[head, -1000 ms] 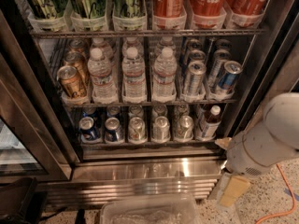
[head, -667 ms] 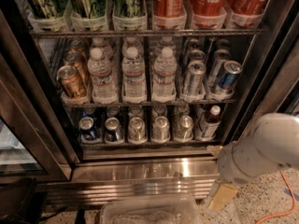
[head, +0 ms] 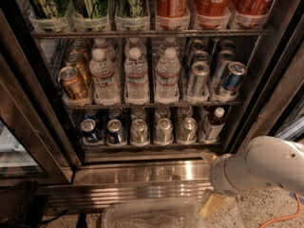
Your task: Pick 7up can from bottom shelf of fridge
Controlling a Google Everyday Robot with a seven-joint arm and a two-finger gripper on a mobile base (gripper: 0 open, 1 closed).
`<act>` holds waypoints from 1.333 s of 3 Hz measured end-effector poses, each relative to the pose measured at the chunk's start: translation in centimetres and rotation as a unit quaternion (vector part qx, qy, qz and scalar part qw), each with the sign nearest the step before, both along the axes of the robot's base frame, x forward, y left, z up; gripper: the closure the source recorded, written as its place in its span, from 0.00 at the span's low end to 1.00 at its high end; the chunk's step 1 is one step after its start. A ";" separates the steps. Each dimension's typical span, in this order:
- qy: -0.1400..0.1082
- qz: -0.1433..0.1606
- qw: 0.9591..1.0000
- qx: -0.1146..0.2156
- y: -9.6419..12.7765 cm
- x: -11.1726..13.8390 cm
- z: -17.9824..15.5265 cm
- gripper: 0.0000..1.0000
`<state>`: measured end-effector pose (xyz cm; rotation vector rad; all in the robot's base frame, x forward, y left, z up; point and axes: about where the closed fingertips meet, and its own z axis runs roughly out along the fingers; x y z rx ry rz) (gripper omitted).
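Fridge (head: 142,172): door open, shiny steel sill along the front, dark inside, wire racks stacked up.
Bottom shelf (head: 142,145): lowest rack, approx 6 o'clock of view centre; clear lanes of short cans.
7up can (head: 163,130): taken as mid one of three pale silver cans in front row, upright, tab up. Label can't be read from above, so which of the three can't be told for sure.
Blue cans (head: 89,131): two, front row, at 9 o'clock of the silver ones.
Small bottle (head: 211,125): white cap, whitish label, last lane at 3 o'clock end of the shelf.
Water bottles (head: 137,75): rack above, three lanes.
Slim cans (head: 197,80): same rack, at 3 o'clock of the water.
Gold cans (head: 73,82): same rack, 9 o'clock end.
Cola cans (head: 211,4): top rack, 1 o'clock.
Arm (head: 266,167): white, enters from 4 o'clock.
Gripper (head: 210,180): outside the fridge, below sill level, at approx 4 o'clock of the 7up can, well apart from it.
Fingers (head: 212,204): tan, spread wide, holding nothing.
Clear bin (head: 152,215): on floor at 6 o'clock, just beside the gripper.
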<state>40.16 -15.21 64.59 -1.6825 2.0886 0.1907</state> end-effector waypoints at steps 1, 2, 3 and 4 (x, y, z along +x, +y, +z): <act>-0.001 -0.002 1.000 0.002 0.1 0.0 -0.2 0.00; -0.021 -0.014 0.999 0.021 0.6 0.9 -1.0 0.00; -0.071 -0.040 0.994 0.077 2.6 2.7 -1.9 0.00; -0.108 -0.061 0.984 0.129 5.0 3.7 -2.4 0.00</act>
